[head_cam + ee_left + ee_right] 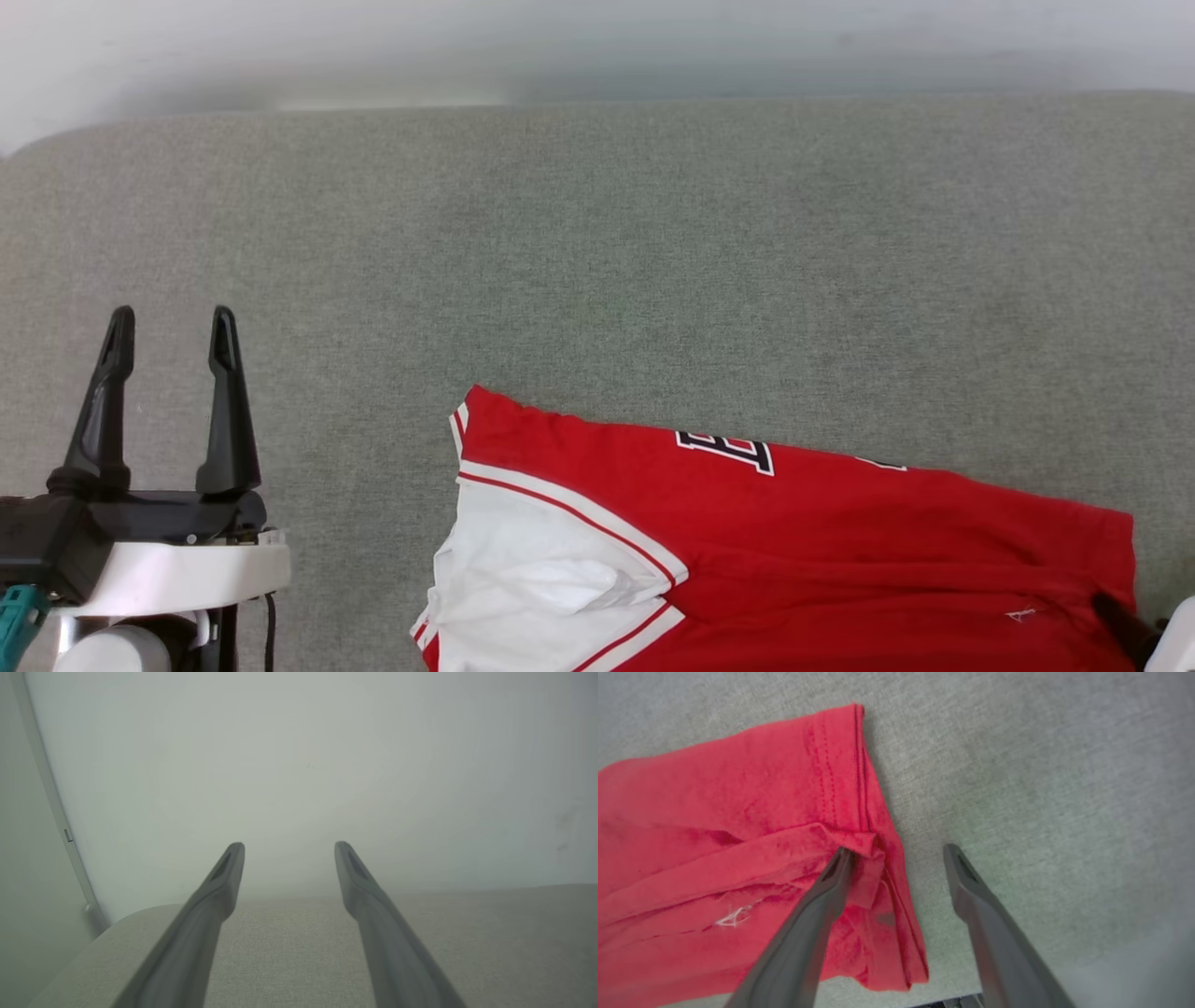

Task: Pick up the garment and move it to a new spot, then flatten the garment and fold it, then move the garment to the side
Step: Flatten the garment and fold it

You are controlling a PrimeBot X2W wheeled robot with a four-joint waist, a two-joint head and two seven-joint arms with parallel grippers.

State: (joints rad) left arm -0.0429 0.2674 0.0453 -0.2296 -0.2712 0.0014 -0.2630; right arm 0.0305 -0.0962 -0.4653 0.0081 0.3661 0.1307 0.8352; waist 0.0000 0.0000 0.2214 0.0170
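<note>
Red jersey cloth is what I see first: the garment point(840, 541) lies flat on the grey-fabric desk point(597, 261), filling the head view from about 6 o'clock round to 4 o'clock and running off the bottom edge. Its white sleeve point(541, 560), edged with red and white stripes, sits at the 7 o'clock end of the shirt, and a bit of black-and-white lettering point(728, 451) shows along its 12 o'clock edge. My left tool point(172, 317) rests at 8 o'clock in that view, well apart from the shirt, fingers spread and grasping nothing. Its own camera shows the left tool point(288, 845) released above the grey cloth, pointing toward a pale wall point(299, 756). My right tool point(898, 849) is also released, fingers wide apart. In the right wrist view one finger point(831, 886) lies over a bunched fold at the garment point(738, 812) hem point(861, 774), its tip at the crease. The other finger point(971, 891) stands over bare grey cloth at 3 o'clock of the hem.
</note>
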